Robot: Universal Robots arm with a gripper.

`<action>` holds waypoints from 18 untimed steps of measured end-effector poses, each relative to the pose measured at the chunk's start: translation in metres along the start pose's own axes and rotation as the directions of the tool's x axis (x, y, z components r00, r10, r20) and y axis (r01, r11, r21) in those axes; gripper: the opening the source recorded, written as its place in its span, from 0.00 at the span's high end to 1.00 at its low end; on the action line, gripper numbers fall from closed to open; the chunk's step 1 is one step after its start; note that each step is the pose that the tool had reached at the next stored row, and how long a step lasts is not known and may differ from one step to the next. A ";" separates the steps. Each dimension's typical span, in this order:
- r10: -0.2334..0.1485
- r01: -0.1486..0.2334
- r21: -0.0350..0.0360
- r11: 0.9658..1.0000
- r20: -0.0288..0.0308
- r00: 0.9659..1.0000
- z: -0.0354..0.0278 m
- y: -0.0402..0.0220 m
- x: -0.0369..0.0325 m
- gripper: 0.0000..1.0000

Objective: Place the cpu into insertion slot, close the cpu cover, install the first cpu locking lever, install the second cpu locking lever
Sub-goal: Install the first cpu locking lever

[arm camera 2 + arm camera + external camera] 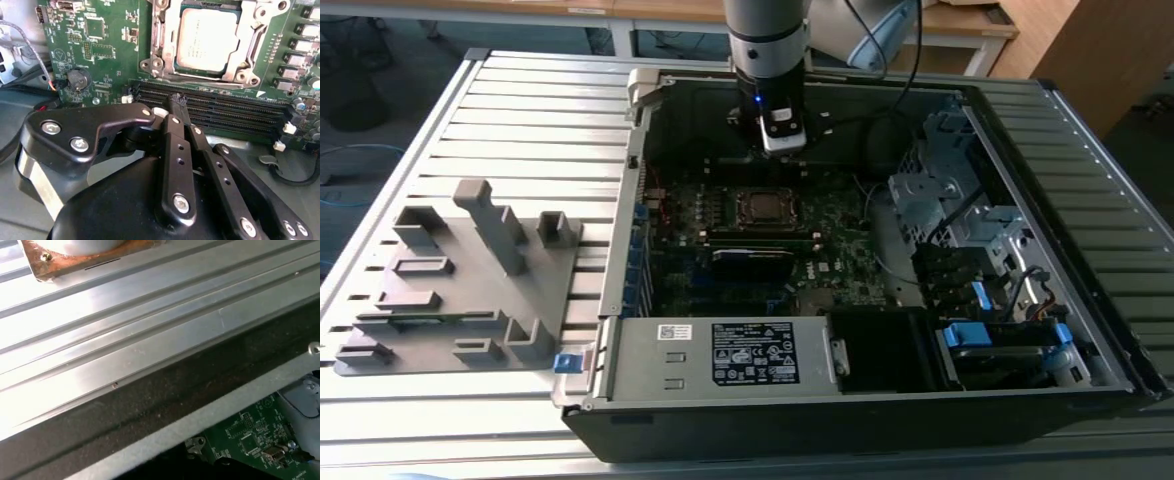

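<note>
Clenched on nothing, my claw [781, 143] hovers near the insertion slot [758, 205] in the exterior view. Second wrist view: the cpu [207, 37] sits under the lowered cpu cover [248, 45]; I judge locking is the step in hand, needing a precise push. First wrist view: case wall [150, 440].

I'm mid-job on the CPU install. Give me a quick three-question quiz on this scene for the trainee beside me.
1. True or false: the cpu lies inside the square frame of the cpu cover.
2. In the second wrist view, the fingers of the gripper are: A) spread wide apart; B) closed together, holding nothing; C) clamped on the cpu.
3. Fill in: the grey fixture block sits on the table to the exterior view's ____ of the computer case.

Key: 1 true; 2 B; 3 left.
</note>
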State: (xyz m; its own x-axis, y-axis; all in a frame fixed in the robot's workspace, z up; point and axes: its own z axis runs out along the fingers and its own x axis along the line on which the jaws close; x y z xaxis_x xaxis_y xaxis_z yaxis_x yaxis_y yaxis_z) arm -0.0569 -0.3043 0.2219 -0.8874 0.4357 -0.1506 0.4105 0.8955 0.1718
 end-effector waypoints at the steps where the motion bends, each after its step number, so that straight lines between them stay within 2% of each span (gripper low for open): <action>1: -0.002 0.002 0.008 1.000 0.004 1.000 -0.0001 0.0000 0.0000 0.89; 2: -0.006 0.005 0.023 1.000 0.010 1.000 -0.0001 0.0000 0.0000 0.89; 4: -0.013 0.012 0.056 0.998 0.024 1.000 0.0000 0.0000 0.0000 0.89; 7: -0.026 0.021 0.106 0.994 0.043 0.999 -0.0001 0.0000 0.0000 0.89; 8: -0.029 0.024 0.118 0.993 0.048 0.998 0.0000 0.0000 0.0000 0.89; 12: -0.030 0.024 0.121 0.992 0.048 0.998 0.0000 -0.0001 0.0000 0.89; 13: -0.030 0.024 0.122 0.992 0.045 0.999 0.0002 0.0000 0.0000 0.89; 14: -0.030 0.025 0.126 0.992 0.036 0.999 0.0003 0.0000 0.0000 0.89; 16: -0.029 0.027 0.137 0.990 0.010 1.000 0.0007 0.0001 -0.0003 0.89; 18: -0.027 0.030 0.150 0.988 -0.020 0.999 0.0012 0.0002 -0.0007 0.89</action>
State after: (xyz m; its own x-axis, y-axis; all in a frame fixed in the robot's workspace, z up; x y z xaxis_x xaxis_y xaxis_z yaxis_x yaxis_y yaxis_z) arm -0.0559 -0.3043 0.2208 -0.9023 0.4092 -0.1356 0.4105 0.9117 0.0190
